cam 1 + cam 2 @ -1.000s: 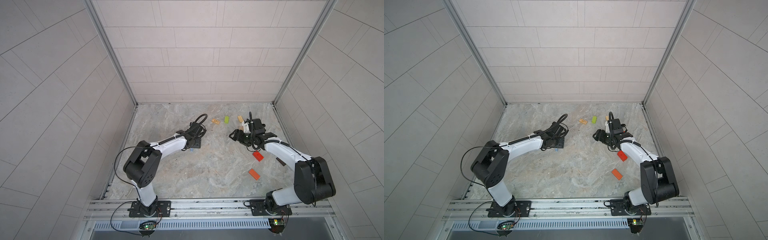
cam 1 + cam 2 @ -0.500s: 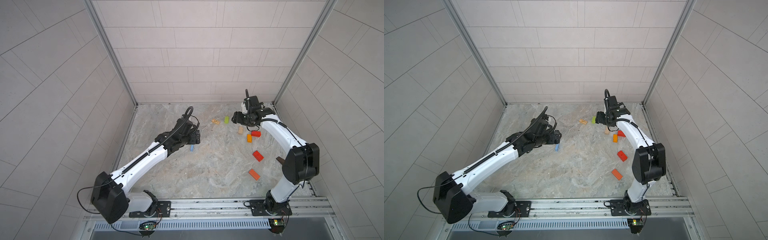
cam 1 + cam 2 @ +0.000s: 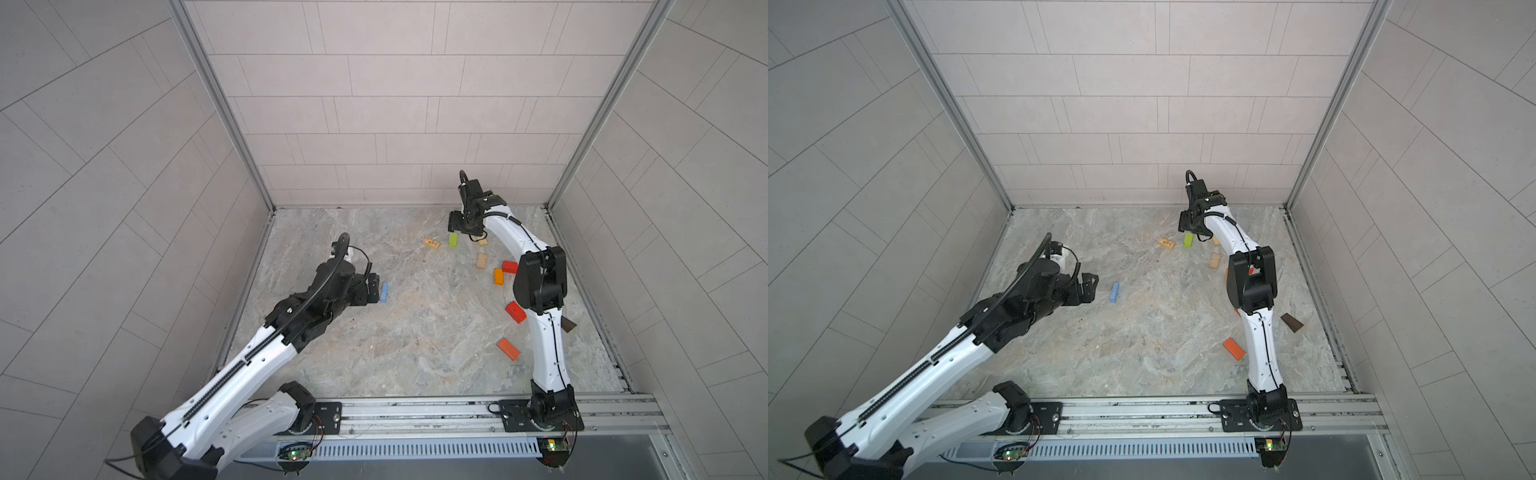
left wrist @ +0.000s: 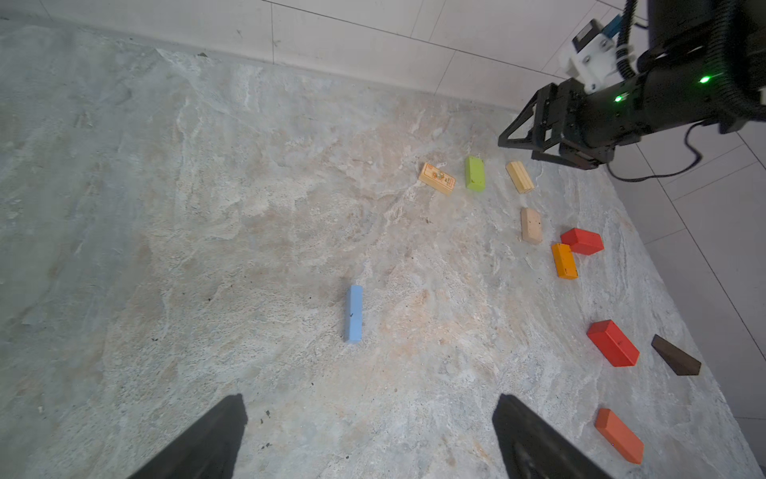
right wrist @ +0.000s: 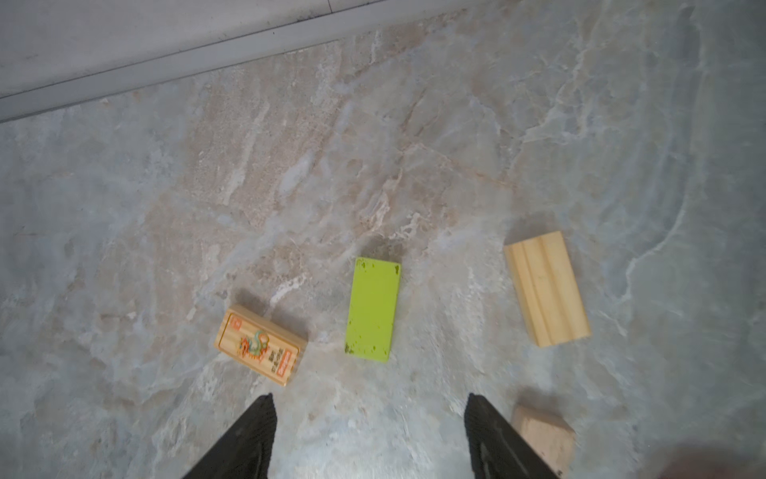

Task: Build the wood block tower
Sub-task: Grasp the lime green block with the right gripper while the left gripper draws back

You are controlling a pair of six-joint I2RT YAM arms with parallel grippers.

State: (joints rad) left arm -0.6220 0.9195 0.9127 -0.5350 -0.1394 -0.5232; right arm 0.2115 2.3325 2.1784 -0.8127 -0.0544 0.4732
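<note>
Surface (image 3: 415,332), in both top views: blue block (image 3: 384,292) loose at 3 o'clock of left fingers (image 4: 219,435), wide, empty; green block (image 3: 453,240) loose at 6 o'clock of right fingers (image 5: 248,435), parted, empty.

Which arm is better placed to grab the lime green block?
Right, probably. The right gripper hangs open just short of the lime green block, facing it. The left gripper is open by the light blue block, well away.
</note>
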